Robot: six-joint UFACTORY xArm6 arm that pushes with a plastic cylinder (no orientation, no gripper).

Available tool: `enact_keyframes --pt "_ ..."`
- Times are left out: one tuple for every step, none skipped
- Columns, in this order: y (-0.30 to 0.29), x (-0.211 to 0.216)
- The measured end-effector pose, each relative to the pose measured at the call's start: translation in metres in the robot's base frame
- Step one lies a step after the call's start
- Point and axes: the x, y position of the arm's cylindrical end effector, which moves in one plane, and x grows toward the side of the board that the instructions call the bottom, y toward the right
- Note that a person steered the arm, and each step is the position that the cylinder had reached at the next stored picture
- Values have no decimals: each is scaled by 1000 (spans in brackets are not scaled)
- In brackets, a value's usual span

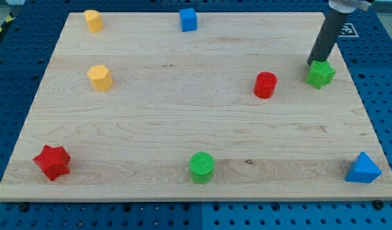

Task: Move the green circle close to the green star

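The green circle (201, 167) stands near the view's bottom edge of the wooden board (183, 115), around the middle. The green star (321, 74) sits far off at the view's upper right. My tip (313, 62) rests right at the star's upper left side, touching or nearly touching it. The dark rod rises from there toward the view's top right. The tip is far from the green circle.
A red cylinder (266, 84) stands left of the green star. A blue triangle (363, 168) is at bottom right, a red star (52, 161) at bottom left. Two yellow blocks (100, 77) (93, 20) are at left, a blue cube (188, 20) at top.
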Motion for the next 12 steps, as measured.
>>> enact_keyframes --pt "-48 0" --pt "-119 0" --pt "-185 23" --pt "-206 88" --pt "-224 153" --pt "-267 206" --pt "-297 233" --pt "-294 255" --pt "-283 258" --pt "-283 257" --pt "-262 254" --pt "-238 252"
